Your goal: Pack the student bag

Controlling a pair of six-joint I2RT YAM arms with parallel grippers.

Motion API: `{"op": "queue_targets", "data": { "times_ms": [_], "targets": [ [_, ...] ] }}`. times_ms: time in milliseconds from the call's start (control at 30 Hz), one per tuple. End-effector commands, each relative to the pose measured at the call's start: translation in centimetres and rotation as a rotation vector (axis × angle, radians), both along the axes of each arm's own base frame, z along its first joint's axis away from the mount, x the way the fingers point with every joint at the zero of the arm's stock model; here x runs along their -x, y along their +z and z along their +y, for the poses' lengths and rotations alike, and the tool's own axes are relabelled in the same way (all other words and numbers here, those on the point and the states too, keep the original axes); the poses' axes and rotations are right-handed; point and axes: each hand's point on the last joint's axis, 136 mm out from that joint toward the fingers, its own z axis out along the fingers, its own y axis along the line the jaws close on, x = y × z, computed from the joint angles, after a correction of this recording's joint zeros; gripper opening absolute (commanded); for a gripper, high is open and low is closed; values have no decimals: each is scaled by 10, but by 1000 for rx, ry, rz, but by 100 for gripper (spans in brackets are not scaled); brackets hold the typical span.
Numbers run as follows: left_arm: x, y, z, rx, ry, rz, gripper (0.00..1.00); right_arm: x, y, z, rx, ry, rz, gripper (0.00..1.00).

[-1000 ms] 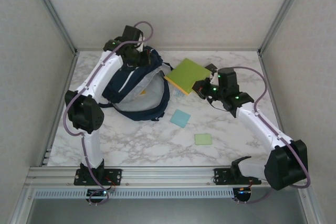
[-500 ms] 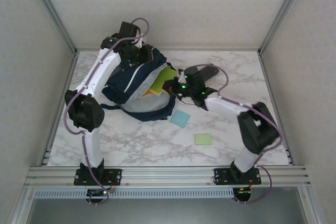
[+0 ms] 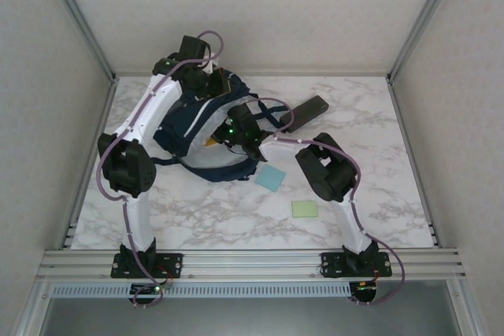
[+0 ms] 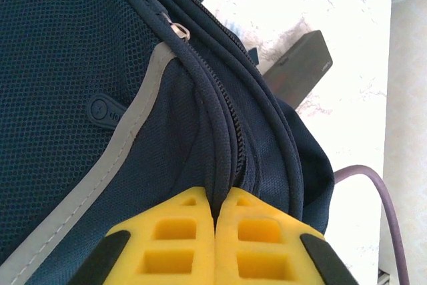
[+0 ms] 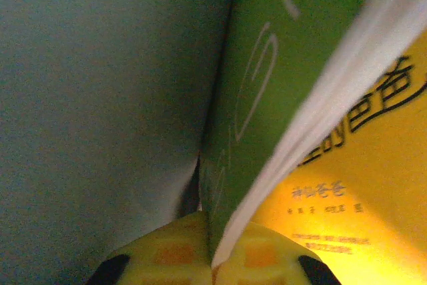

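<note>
- Marble-patterned table between pale walls; the student bag lies at its far left, mouth toward the right.
- Soft, floppy fabric, I'd say. It would sag unless held, so the zip edge looks the sensible hold.
- On that zipped rim the left tool is pinched together.
- Inside the bag, against grey lining, the right tool is clamped on a green-and-yellow book.
- Nearer on the table lie a blue pad and a green pad.

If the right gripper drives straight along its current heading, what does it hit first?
Likely the grey inner lining of the student bag; the right gripper, shut on the book, points inside. Depth is unclear.
</note>
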Motion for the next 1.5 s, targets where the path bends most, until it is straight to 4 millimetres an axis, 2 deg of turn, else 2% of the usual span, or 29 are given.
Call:
{"op": "queue_targets", "data": {
  "times_ms": [0,67,133,267,333,400,600,700,800,833,867,900,933,967,1033,1067,1100,1267,1367,1467],
  "targets": [
    [19,57,-17,116,-57,-90,0,-30,-1,-5,45,-122,-20,9],
    [19,53,-12,92,-50,-91,0,-25,-2,-7,56,-107,0,28],
    [18,49,-9,80,-46,-86,0,-17,-4,-16,83,-99,18,42],
    [18,42,-5,65,-43,-77,0,7,-3,-55,142,-97,62,57],
    [18,39,-3,60,-41,-75,0,22,-2,-73,147,-85,92,62],
    [20,35,-1,50,-41,-66,0,28,-1,-100,148,-92,119,65],
    [28,17,4,25,-43,-27,0,61,7,-155,267,-41,126,68],
    [34,9,6,18,-36,-1,0,66,15,-181,361,-27,95,70],
    [39,3,7,34,-16,19,0,63,26,-198,443,-20,45,70],
    [39,1,9,33,-2,25,3,61,29,-201,460,-18,33,70],
    [40,0,11,27,13,29,12,59,32,-205,476,-19,26,71],
    [41,-1,14,20,27,33,24,58,33,-207,489,-22,24,71],
    [42,-1,17,12,47,34,42,57,33,-208,500,-20,22,71],
    [43,-1,21,0,65,32,55,57,33,-210,511,-18,25,71],
    [47,-1,33,-14,103,30,65,59,28,-210,520,-6,43,72],
    [49,-3,40,-20,129,35,85,62,24,-209,517,5,55,72],
    [51,-3,48,-20,156,33,98,64,22,-208,511,11,66,72],
    [71,-37,109,-11,351,98,100,76,-3,-208,483,15,132,74],
    [90,-73,145,-21,471,167,100,80,-18,-203,438,17,170,77],
    [108,-106,167,-25,551,223,99,80,-28,-189,378,34,189,80]
  ]
}}
